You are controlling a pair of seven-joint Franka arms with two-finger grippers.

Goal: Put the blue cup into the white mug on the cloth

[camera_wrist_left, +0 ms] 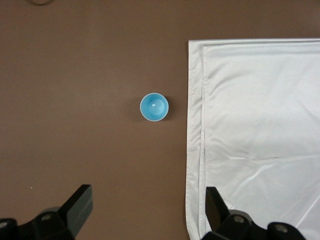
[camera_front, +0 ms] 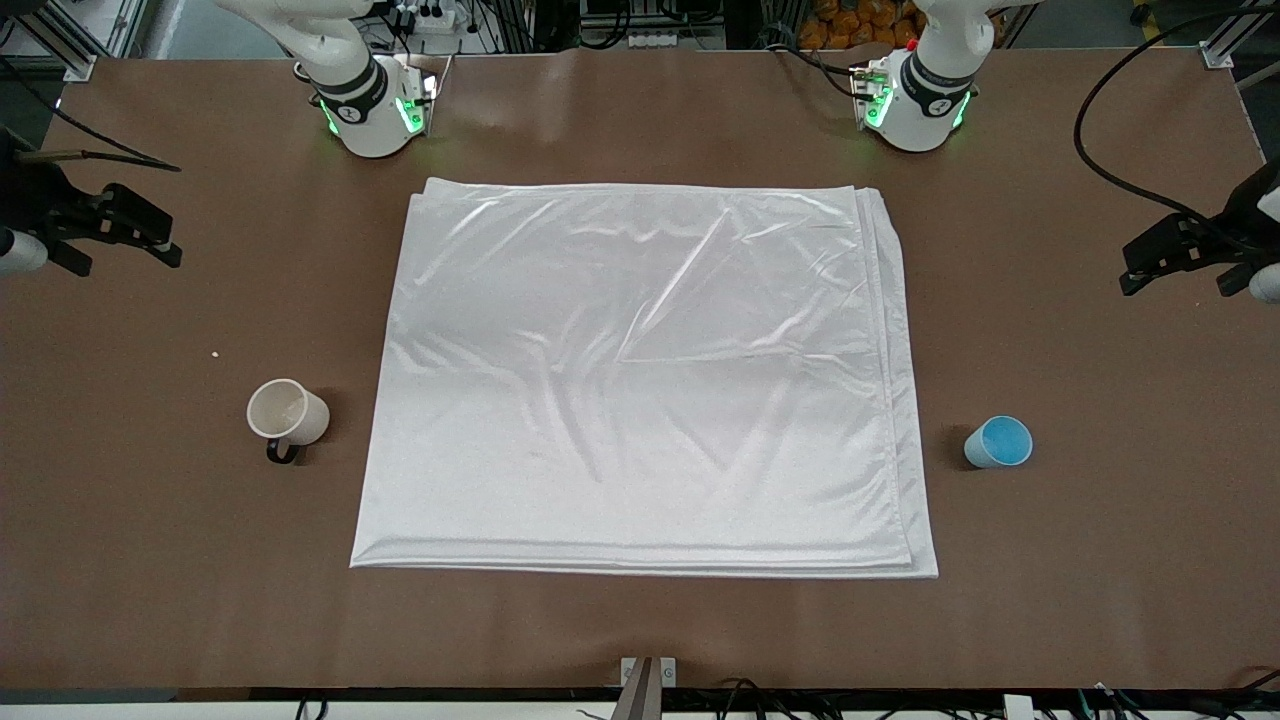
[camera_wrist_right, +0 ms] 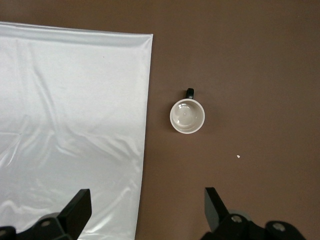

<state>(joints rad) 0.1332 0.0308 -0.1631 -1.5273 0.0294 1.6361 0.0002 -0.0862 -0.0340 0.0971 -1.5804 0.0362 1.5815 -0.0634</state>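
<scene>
Blue cup [camera_front: 998, 442] off cloth [camera_front: 640, 380]; front view alone shows both vessels.

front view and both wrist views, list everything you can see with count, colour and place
shiny folded fabric cloth: 1, white, spread flat mid-table between the two cups
ceramic mug with black loop handle: 1, cream-white, upright on the bare table beside the cloth, toward the right arm's end; empty
small handleless tapered cup: 1, light blue, upright on the bare table beside the cloth, toward the left arm's end; empty
tiny speck: 1, pale, on the table near the mug
table: 1, brown
left gripper: 1, black fingers, open, high over the table near the blue cup, waiting
right gripper: 1, black fingers, open, high over the table near the mug, waiting
</scene>
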